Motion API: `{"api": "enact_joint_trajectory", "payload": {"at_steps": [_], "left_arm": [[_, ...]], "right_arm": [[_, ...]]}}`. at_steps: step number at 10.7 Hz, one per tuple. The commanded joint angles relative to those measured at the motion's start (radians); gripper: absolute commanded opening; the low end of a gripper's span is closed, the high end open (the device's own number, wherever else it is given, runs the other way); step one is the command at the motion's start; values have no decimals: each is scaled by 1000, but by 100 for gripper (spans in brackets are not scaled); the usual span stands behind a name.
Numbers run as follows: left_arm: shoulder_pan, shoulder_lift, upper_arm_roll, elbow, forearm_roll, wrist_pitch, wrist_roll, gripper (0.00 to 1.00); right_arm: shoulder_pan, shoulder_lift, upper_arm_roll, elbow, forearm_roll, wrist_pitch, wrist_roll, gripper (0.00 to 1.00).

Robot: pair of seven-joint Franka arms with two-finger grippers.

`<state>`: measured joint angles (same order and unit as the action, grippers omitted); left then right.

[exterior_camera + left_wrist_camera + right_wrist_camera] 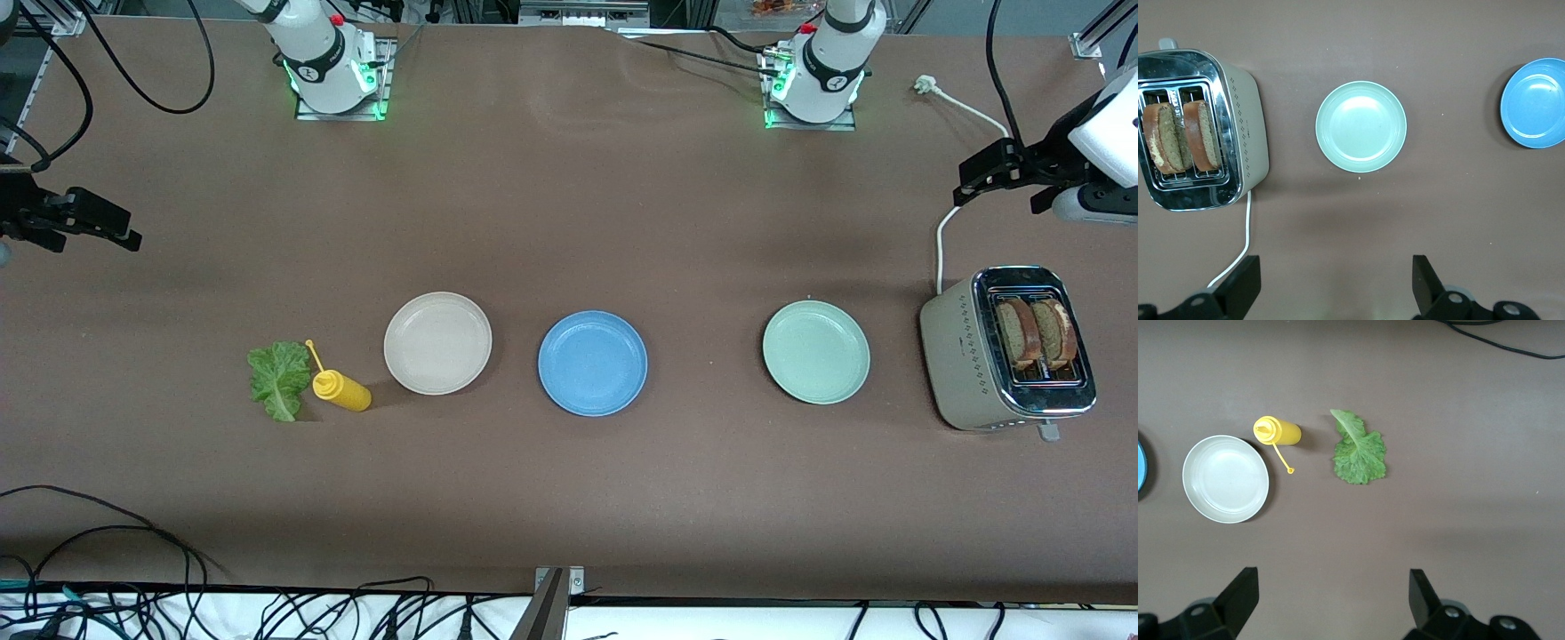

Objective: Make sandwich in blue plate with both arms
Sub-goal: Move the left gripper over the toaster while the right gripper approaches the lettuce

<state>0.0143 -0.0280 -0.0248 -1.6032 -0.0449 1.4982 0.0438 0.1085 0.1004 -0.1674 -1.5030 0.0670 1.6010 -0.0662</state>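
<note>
The blue plate (592,362) (1535,101) lies bare mid-table, between a beige and a pale green plate. Two brown toast slices (1036,333) (1179,135) stand upright in the toaster's slots. A ruffled green lettuce leaf (279,380) (1359,451) lies flat on the table toward the right arm's end. My left gripper (969,182) (1336,280) hangs open and holds nothing, over the table by the toaster's cord. At the right arm's end of the table my right gripper (124,227) (1333,597) is open too, over bare tabletop, with nothing between its fingers.
A beige toaster (965,356) (1245,127) with a white cord (939,240) stands at the left arm's end. The pale green plate (816,351) (1361,126) sits beside it. A beige plate (437,342) (1225,478) and a lying yellow squeeze bottle (340,388) (1277,431) are by the lettuce.
</note>
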Motion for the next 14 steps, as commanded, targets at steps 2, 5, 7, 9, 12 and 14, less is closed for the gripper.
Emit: {"api": "enact_joint_trajectory", "payload": {"at_steps": [2, 5, 7, 9, 12, 14], "left_arm": [[3, 2, -1, 19, 14, -21, 19, 100], [1, 2, -1, 19, 14, -21, 19, 100], [3, 2, -1, 19, 14, -21, 19, 100], [3, 3, -1, 19, 14, -21, 19, 100], [1, 2, -1, 19, 14, -21, 19, 100], [3, 2, -1, 19, 14, -21, 19, 100]], "right_arm": [[8, 4, 3, 7, -3, -13, -14, 100], [8, 2, 3, 12, -1, -13, -14, 100], [26, 2, 5, 13, -9, -13, -10, 100], [31, 2, 3, 13, -10, -13, -9, 100], [27, 2, -3, 10, -13, -13, -12, 100], [26, 4, -4, 9, -13, -13, -12, 100]]}}
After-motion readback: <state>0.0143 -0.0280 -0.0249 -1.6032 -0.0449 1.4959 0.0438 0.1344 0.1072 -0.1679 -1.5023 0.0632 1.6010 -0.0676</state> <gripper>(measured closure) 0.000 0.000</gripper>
